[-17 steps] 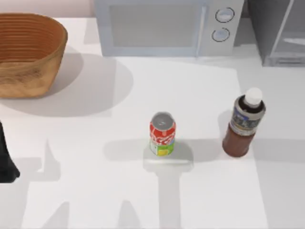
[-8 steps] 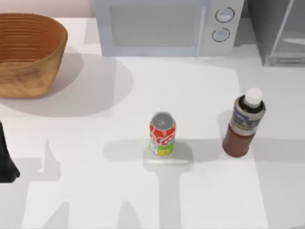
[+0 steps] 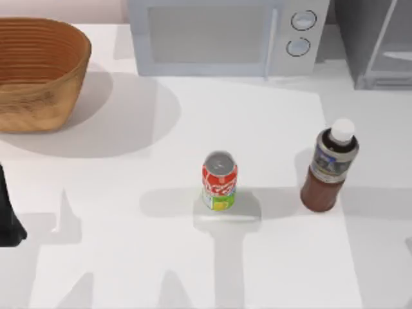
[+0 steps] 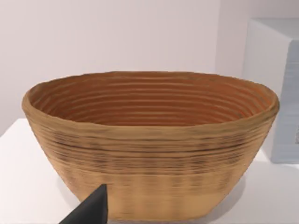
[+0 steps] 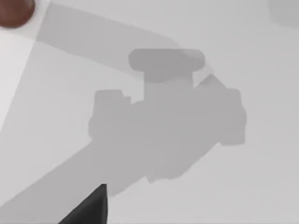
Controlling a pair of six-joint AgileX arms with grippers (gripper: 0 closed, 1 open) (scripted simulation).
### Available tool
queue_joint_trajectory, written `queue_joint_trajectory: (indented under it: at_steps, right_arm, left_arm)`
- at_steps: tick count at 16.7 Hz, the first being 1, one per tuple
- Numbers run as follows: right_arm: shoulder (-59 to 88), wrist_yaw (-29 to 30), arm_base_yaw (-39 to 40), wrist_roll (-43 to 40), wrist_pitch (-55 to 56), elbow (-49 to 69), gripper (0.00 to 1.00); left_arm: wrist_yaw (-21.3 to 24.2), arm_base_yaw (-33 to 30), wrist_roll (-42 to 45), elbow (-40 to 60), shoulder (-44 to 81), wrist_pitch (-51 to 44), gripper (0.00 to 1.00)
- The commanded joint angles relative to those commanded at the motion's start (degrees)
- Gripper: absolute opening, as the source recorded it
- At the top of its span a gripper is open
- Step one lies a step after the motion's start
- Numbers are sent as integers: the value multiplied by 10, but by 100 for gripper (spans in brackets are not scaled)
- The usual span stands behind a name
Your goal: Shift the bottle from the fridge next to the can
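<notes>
The bottle (image 3: pixel 329 168), reddish-brown with a white cap and a grey-blue label, stands upright on the white table. It is right of the can and apart from it. Its brown base (image 5: pixel 13 9) also shows in a corner of the right wrist view. The red can (image 3: pixel 219 180) with a silver top stands upright at the table's middle. The grey fridge (image 3: pixel 376 45) with its glass-panelled door is at the far right corner. My left arm (image 3: pixel 8 219) sits at the left edge, far from both. A dark edge of my right gripper (image 5: pixel 88 210) hangs over bare table and the arm's shadow.
A woven brown basket (image 3: pixel 38 71) stands at the far left, and it looms close in the left wrist view (image 4: pixel 149 144). A white microwave (image 3: pixel 225 35) with two round knobs stands at the back centre. Open table lies between the can and the bottle.
A faint grey shape has come into the top view at its right edge. The can, the bottle and the left arm have not moved.
</notes>
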Motion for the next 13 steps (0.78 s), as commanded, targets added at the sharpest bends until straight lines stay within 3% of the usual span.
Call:
queue_joint_trajectory:
  at_steps: [4, 7, 10, 13]
  right_arm:
    - [277, -105, -237, -283, -5, 74, 100]
    - [452, -168, -391, -445, -13, 122, 100]
    - [577, -213, -499, -554, -20, 157, 100]
    - [650, -241, -559, -612, -27, 179, 100]
  left_arm:
    - [0, 0, 0, 0, 0, 0, 100]
    - [0, 0, 0, 0, 0, 0, 100]
    - [0, 0, 0, 0, 0, 0, 100]
    - [0, 0, 0, 0, 0, 0, 100]
